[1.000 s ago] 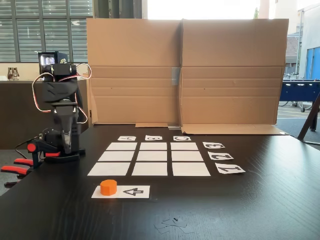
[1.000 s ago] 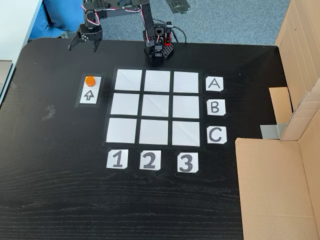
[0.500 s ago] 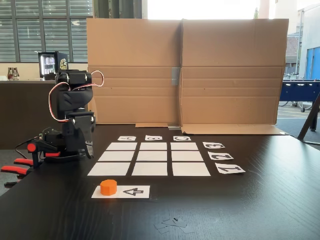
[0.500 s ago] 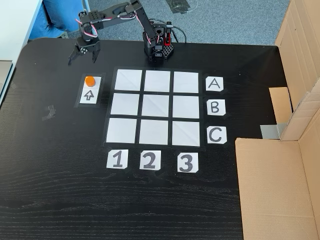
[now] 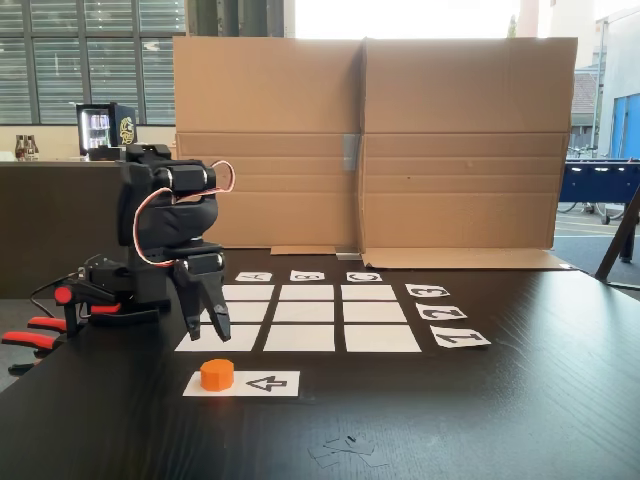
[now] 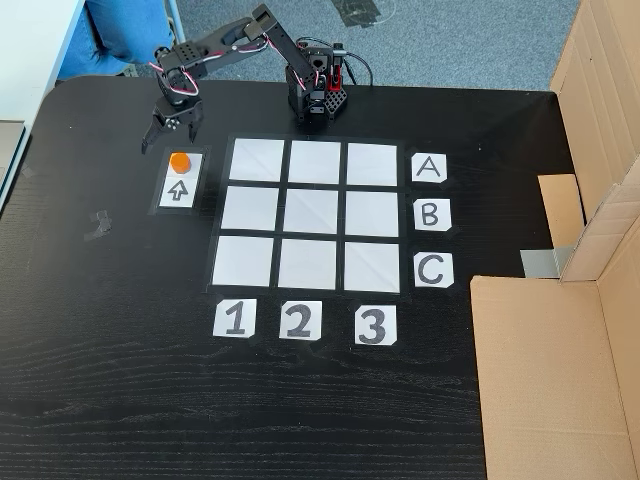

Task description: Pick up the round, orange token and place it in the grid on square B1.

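The orange token [image 5: 217, 374] [image 6: 179, 161] sits on the end of a white strip with a black arrow [image 5: 262, 383] [image 6: 178, 190], beside the grid [image 5: 299, 316] [image 6: 313, 214]. Square B1 [image 5: 299, 338] [image 6: 249, 208] is bare white paper, in the middle lettered line and on the side nearest the strip. My gripper [image 5: 207, 334] [image 6: 169, 146] hangs open with its fingers pointing down. It is just above the token, slightly towards the arm's base [image 5: 110, 295] [image 6: 317, 95]. Nothing is between the fingers.
A tall cardboard wall [image 5: 370, 140] [image 6: 560, 350] closes off the table's far side in the side-on fixed view. Red clamp handles [image 5: 30, 335] stick out beside the base. Small dark scraps [image 5: 345, 447] [image 6: 98, 222] lie beyond the strip. Letter and number cards [image 6: 429, 214] [image 6: 297, 320] edge the grid.
The arm was already stretched out to the side of its base. The open gripper has swung out and come down close over the token. The token has not moved.
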Motion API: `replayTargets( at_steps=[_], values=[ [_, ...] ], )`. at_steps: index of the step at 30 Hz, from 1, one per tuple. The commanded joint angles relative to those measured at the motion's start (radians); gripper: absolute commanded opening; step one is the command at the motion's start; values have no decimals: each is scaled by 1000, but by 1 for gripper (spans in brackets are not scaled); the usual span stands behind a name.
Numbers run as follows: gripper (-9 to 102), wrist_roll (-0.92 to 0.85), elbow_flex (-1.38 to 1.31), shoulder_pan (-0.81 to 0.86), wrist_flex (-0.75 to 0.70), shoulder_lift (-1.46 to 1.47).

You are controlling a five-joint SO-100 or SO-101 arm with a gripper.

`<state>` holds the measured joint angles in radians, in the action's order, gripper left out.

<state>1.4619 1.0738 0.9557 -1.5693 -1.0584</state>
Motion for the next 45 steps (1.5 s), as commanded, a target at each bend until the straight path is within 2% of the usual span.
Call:
replayTargets(
  at_steps=[1, 45],
  values=[
    [48, 18, -25, -14, -5, 5],
    [48, 37, -213, 3, -3, 239]
  ],
)
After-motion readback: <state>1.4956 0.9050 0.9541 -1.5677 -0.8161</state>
